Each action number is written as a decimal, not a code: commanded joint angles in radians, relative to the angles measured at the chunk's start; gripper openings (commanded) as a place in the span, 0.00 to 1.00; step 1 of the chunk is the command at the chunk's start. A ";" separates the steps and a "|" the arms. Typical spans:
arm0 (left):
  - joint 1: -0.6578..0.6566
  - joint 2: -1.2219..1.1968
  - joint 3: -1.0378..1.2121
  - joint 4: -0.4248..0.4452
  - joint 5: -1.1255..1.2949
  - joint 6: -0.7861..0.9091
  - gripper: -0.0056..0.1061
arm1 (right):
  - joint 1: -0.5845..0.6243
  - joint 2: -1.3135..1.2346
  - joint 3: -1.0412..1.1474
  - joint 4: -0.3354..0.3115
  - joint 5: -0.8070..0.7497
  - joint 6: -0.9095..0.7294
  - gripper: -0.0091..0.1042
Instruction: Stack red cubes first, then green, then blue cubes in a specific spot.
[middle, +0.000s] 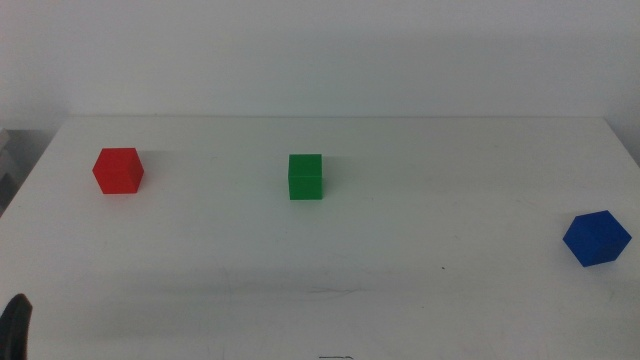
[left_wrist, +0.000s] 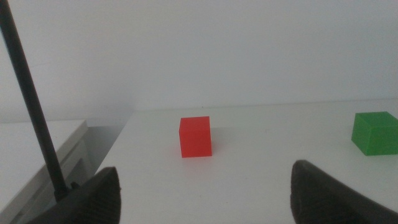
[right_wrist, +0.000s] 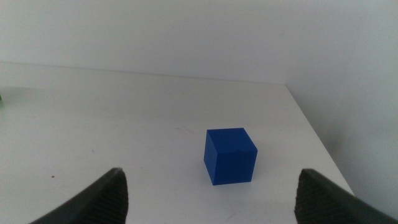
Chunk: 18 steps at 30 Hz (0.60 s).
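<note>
My left claw, gaping, is facing the red cube, upper left: probably light, rigid, best pinched across opposite flat faces

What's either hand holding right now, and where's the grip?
Nothing. The left hand is open, short of the red cube; the right hand is open, short of the blue cube.

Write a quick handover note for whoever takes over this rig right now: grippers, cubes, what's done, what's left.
Left gripper: open, empty, facing the red cube at the table's left.
Right gripper: open, empty, facing the blue cube near the right edge.
Green cube stands mid-table.
Done: nothing; all three cubes sit apart on the table.
Left: place red, then green on it, then blue on top.
</note>
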 joint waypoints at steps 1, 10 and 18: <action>0.004 -0.013 -0.018 -0.015 -0.076 -0.018 0.89 | -0.003 -0.023 -0.018 -0.012 -0.079 -0.013 0.91; 0.029 0.326 -0.417 0.007 0.386 -0.017 0.89 | -0.003 -0.023 -0.018 -0.012 -0.079 -0.013 0.91; 0.029 0.655 -0.766 0.049 0.644 -0.017 0.89 | -0.003 -0.023 -0.018 -0.012 -0.079 -0.013 0.91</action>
